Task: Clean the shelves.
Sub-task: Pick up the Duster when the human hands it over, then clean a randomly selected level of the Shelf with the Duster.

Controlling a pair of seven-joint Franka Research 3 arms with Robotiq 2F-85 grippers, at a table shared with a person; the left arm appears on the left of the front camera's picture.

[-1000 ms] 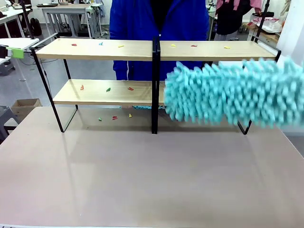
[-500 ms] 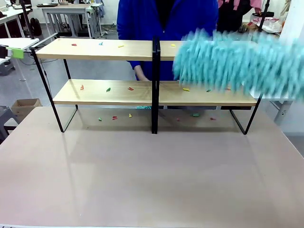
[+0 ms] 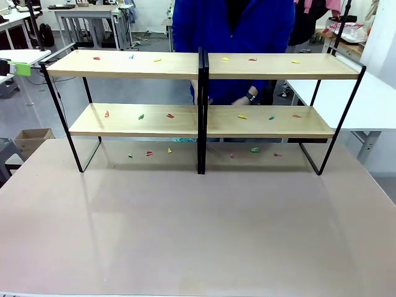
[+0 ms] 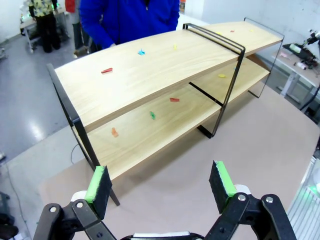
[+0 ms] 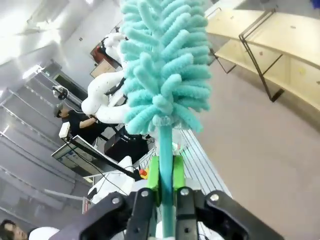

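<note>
Currently: right claw (image 5: 167, 170) clamps duster (image 5: 165, 65); left claw (image 4: 159, 172) spread, empty; shelves (image 3: 124, 64) littered; table (image 3: 198, 229) beige.

Two light-wood two-tier shelves (image 3: 185, 64), black tube frames, upright, side by side, touching, at table's (image 3: 185, 235) 12 o'clock; coloured scraps (image 3: 141, 116) on boards.

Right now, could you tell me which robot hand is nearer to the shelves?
Left, it seems. The left hand hangs open just off one end of the shelves, facing them; the right hand, shut on the duster, sits farther back across the table.
</note>
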